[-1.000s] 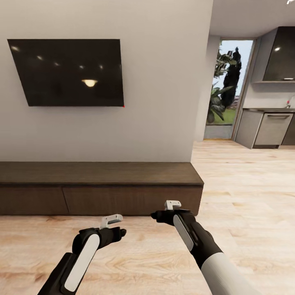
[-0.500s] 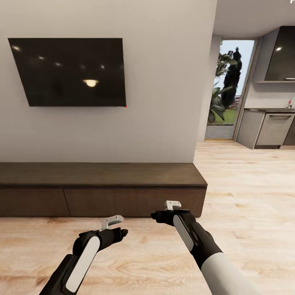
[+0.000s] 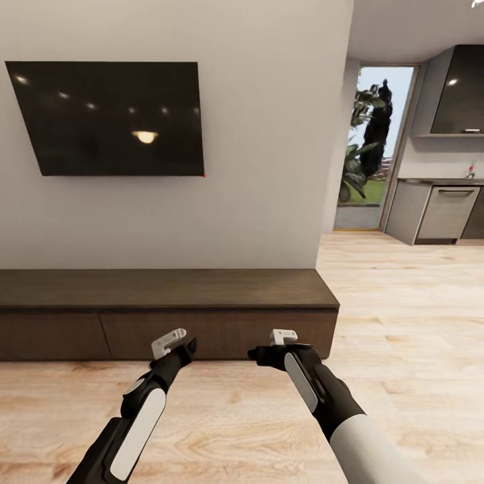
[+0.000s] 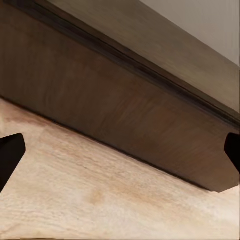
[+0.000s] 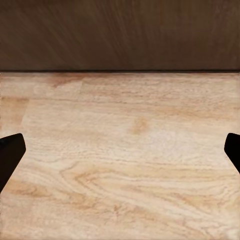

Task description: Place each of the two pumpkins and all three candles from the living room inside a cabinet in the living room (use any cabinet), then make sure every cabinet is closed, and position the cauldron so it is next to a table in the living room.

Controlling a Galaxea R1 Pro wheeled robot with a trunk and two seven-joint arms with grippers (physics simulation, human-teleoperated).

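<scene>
Both grippers, left [image 3: 176, 339] and right [image 3: 283, 336], have spread, empty jaws near the closed cabinet [image 3: 168, 312], above the wooden floor [image 3: 403, 323].

Light wood-plank floor [image 3: 403, 323] is running across the rm & on toward the kitchen area at the far right. Long low dark-brown cabinet [image 3: 168, 309] is sitting directly on it, back against the wall, drawer fronts flush w/ the frame. Its flat top is lying bare. In both wrist views the cabinet's base is meeting the floor boards [image 5: 125, 150] w/ a thin dark shadow line along the bottom edge.
</scene>
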